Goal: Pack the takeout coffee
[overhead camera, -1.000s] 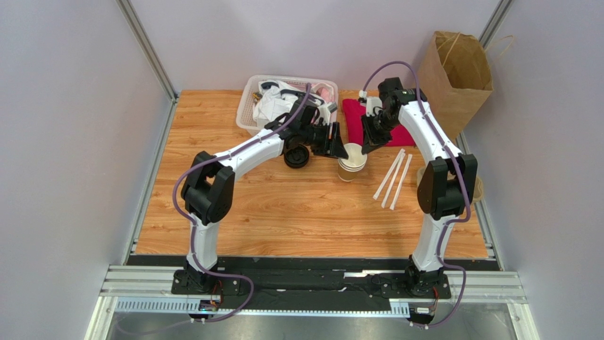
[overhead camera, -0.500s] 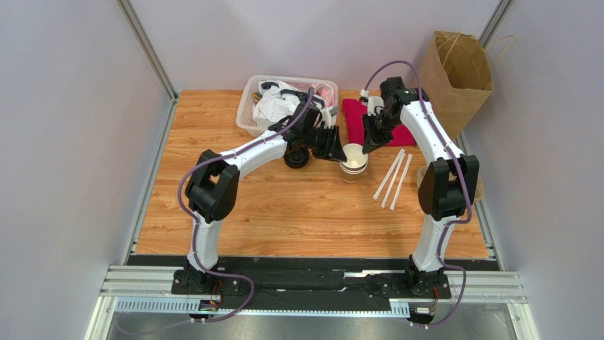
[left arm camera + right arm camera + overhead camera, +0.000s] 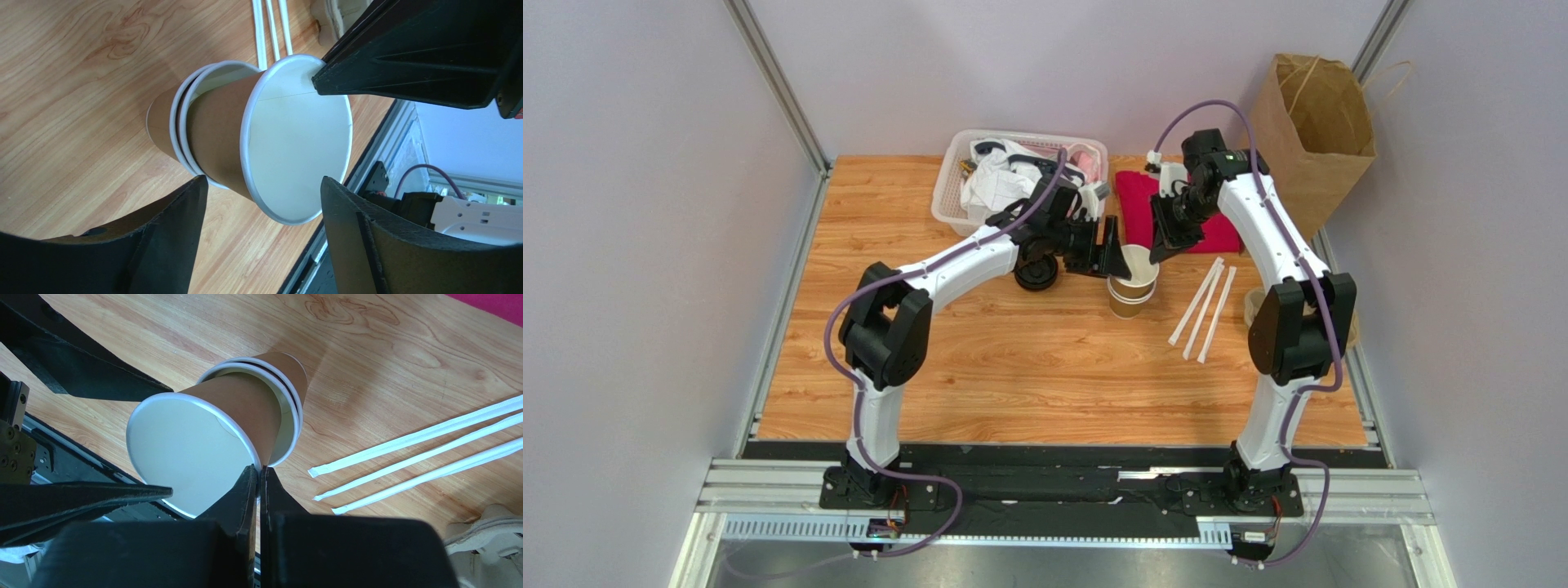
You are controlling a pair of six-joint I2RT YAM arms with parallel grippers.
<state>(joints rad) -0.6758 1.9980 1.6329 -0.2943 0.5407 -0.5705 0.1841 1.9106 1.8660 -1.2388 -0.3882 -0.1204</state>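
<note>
A stack of brown kraft paper cups (image 3: 1130, 294) stands at the table's middle. My right gripper (image 3: 1157, 251) is shut on the white rim of the top cup (image 3: 1136, 261) and holds it tilted, partly pulled out of the stack. In the right wrist view the fingers (image 3: 245, 490) pinch the cup (image 3: 202, 435) wall. My left gripper (image 3: 1112, 260) is open just left of the stack. In the left wrist view its jaws stand wide on either side of the cup (image 3: 294, 141) without touching it. No cup wears a lid. A round black lid (image 3: 1036, 272) lies beside the left arm.
A white basket (image 3: 1014, 172) of items sits at the back, with a red cloth (image 3: 1216, 227) to its right. A large brown paper bag (image 3: 1314, 123) stands at the back right. Three wrapped straws (image 3: 1204, 309) lie right of the stack. A pulp tray (image 3: 491, 539) lies at the right edge.
The right gripper has lifted and tilted the top cup partly out of the stack. The left gripper has opened wider.
</note>
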